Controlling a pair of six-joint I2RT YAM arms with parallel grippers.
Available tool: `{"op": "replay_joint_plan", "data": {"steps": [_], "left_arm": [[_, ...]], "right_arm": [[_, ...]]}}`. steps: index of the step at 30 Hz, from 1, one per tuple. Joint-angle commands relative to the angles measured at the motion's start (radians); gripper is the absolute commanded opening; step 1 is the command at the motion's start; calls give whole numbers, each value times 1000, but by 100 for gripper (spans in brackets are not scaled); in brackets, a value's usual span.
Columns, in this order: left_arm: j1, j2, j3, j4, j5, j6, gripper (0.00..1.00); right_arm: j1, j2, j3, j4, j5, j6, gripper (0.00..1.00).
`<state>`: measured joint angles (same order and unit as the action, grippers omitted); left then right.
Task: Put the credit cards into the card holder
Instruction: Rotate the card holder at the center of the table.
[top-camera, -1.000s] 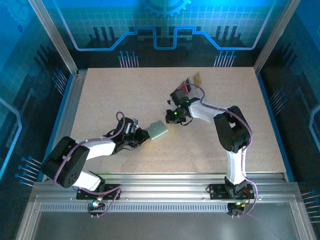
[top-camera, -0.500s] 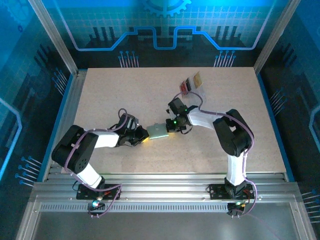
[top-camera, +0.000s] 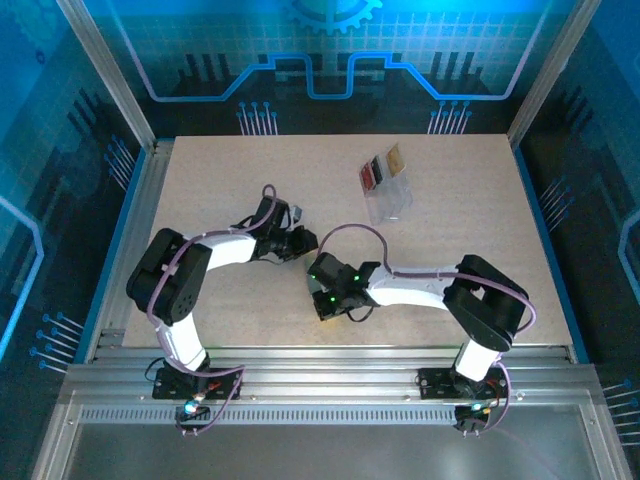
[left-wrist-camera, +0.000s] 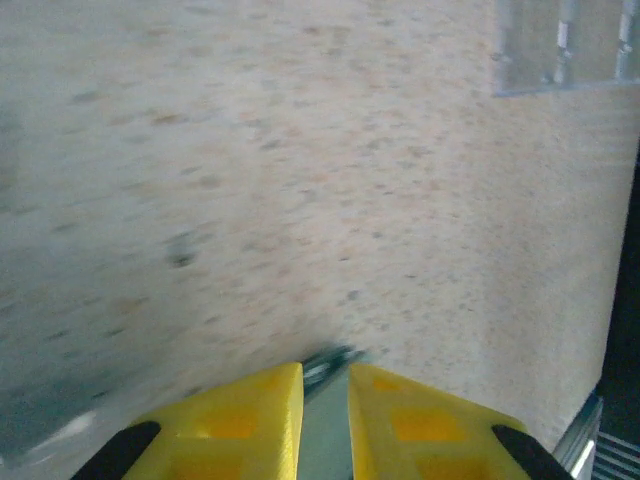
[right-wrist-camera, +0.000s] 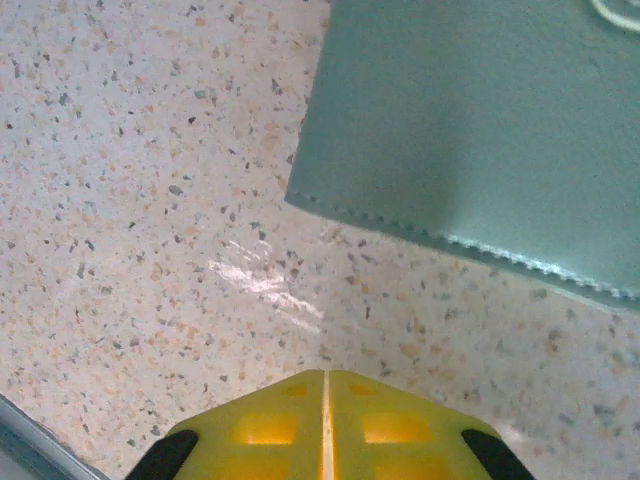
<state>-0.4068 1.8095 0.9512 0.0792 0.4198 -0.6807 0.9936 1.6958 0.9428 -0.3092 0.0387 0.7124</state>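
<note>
The card holder is being set up on the desk, with the right pincer, fingers together, pointing at it. The left pincer is showing a narrow gap, and I cannot tell whether it is gripping anything. Next, the card holder probably needs opening, with the cards lying well apart.

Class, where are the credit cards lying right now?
In the top view, the credit cards lie toward the far right of the table, next to a clear plastic piece.

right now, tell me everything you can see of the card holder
The card holder is flat and grey-green, leather-like, with pale stitching along one edge. It lies flat on the speckled table, partly cut off by the frame. The shut right gripper is close by, not touching it.
</note>
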Motion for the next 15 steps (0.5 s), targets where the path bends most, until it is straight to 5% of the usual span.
{"op": "replay_joint_plan", "data": {"steps": [1, 9, 15], "left_arm": [[-6, 17, 30, -42, 51, 15, 20], [86, -237, -121, -47, -9, -35, 29], [55, -290, -220, 43, 55, -100, 22]], "right_arm": [[-6, -61, -14, -24, 126, 80, 12], [-13, -217, 33, -291, 333, 53, 38], [-54, -88, 170, -289, 276, -70, 25]]}}
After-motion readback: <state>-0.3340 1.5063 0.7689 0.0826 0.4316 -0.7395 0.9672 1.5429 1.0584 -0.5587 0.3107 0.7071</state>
